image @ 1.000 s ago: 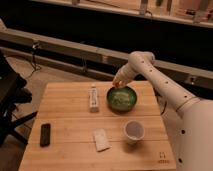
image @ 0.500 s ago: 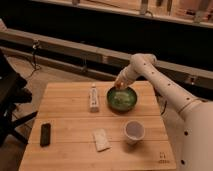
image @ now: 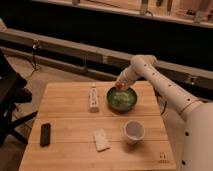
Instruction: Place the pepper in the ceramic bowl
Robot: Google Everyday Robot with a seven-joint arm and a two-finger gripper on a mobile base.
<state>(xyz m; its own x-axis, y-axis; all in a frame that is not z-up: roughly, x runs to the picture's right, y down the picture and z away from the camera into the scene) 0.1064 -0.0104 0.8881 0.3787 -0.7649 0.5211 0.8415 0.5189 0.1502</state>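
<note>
Tool (image: 120, 85) sits over the far rim of the round green ceramic bowl (image: 121, 99) on the wooden surface (image: 70, 132), opening at the tiny red-orange pepper (image: 120, 87).

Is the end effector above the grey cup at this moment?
No, the end effector is at the far rim of the green ceramic bowl, while the grey cup stands apart, nearer the camera.
</note>
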